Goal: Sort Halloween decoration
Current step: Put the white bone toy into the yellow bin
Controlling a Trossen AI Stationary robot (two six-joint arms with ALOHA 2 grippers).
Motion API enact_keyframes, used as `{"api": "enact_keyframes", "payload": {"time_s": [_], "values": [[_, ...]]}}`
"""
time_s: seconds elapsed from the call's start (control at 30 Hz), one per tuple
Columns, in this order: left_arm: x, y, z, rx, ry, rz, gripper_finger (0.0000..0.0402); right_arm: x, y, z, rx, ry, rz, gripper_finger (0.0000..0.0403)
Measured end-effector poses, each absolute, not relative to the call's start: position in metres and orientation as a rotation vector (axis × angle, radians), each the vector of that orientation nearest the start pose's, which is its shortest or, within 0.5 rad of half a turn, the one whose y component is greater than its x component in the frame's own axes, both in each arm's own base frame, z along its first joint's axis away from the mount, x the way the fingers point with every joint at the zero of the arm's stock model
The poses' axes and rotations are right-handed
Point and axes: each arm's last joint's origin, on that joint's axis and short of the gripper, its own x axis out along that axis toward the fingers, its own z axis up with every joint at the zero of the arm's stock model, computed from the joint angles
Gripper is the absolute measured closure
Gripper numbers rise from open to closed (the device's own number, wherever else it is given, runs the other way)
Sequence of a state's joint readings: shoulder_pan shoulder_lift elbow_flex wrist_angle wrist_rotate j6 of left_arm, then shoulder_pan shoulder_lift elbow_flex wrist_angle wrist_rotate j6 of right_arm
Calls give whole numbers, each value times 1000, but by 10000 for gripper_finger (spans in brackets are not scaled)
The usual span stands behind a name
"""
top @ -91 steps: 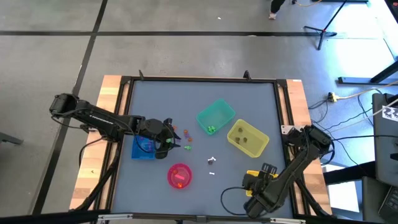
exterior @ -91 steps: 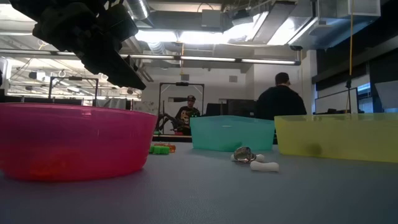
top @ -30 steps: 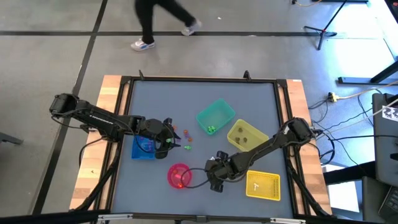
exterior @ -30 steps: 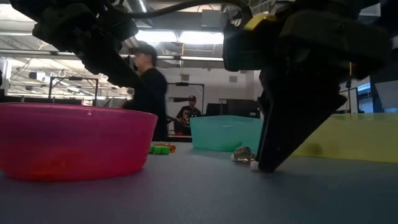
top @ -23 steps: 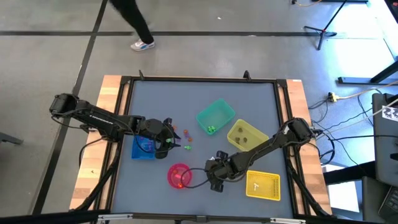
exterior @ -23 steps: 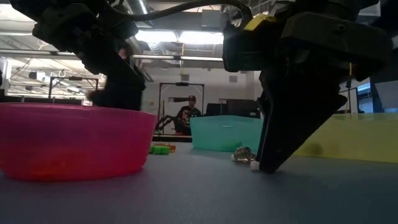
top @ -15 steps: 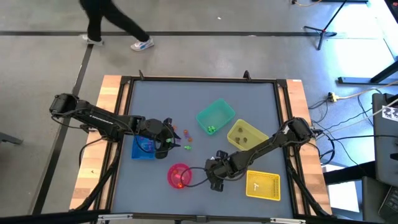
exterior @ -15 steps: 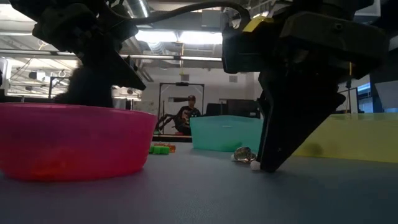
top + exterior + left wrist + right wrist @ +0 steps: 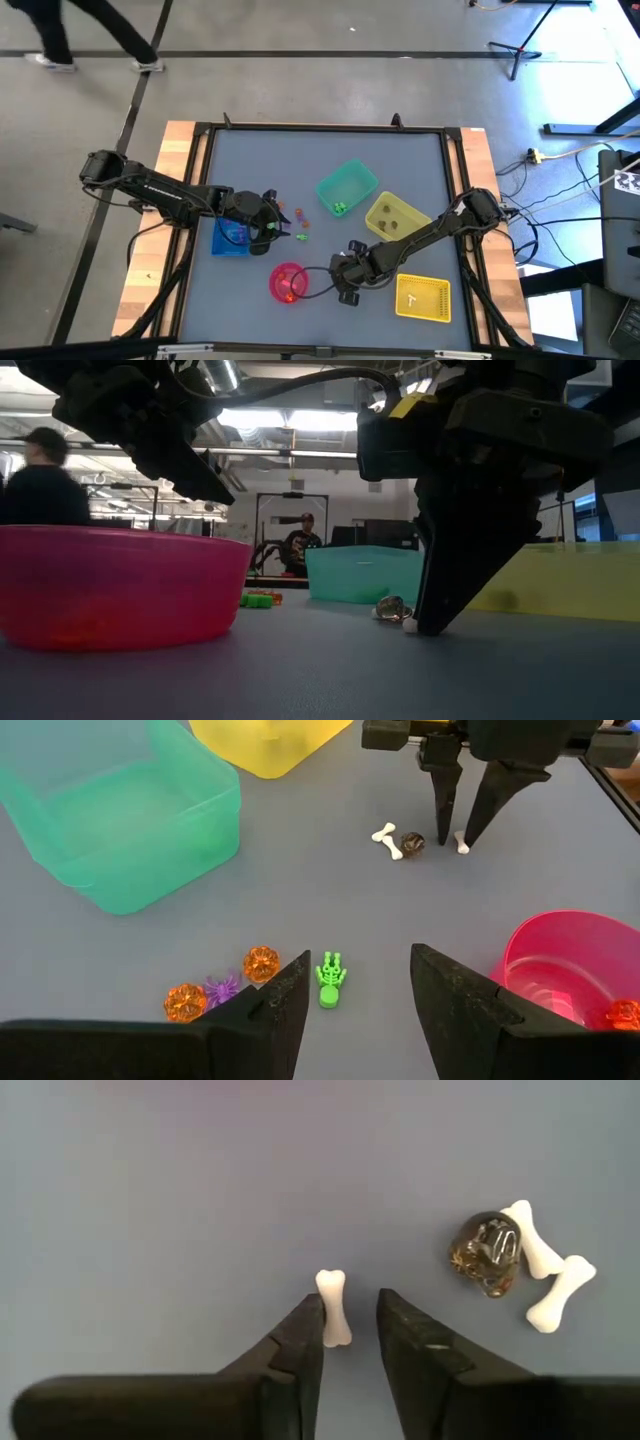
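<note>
Lower centre of high view: right gripper (image 9: 346,291) down at table, jaws narrowed around single white bone (image 9: 333,1308), one finger against it, other with gap, not yet clamped. Step in hand: picking bone for sorting. Two more bones (image 9: 548,1278) and dark skull bead (image 9: 485,1252) just beside. Left gripper (image 9: 350,982) hangs open over green skeleton (image 9: 329,979), orange and purple trinkets (image 9: 222,991) near. Next: finish closing squarely, lift, carry to matching bin

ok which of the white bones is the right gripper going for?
The lone white bone, lying between the right gripper fingers. The other two bones lie crossed against the dark skull-like trinket, off to one side.
</note>
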State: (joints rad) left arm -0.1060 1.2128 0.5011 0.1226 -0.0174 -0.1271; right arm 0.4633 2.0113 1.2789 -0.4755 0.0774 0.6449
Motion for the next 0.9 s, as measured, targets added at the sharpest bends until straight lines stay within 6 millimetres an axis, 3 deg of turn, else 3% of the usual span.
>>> {"api": "enact_keyframes", "payload": {"time_s": [0.9], "values": [[231, -24, 182, -87, 593, -49, 245, 349, 173, 132, 244, 1219, -41, 307]]}}
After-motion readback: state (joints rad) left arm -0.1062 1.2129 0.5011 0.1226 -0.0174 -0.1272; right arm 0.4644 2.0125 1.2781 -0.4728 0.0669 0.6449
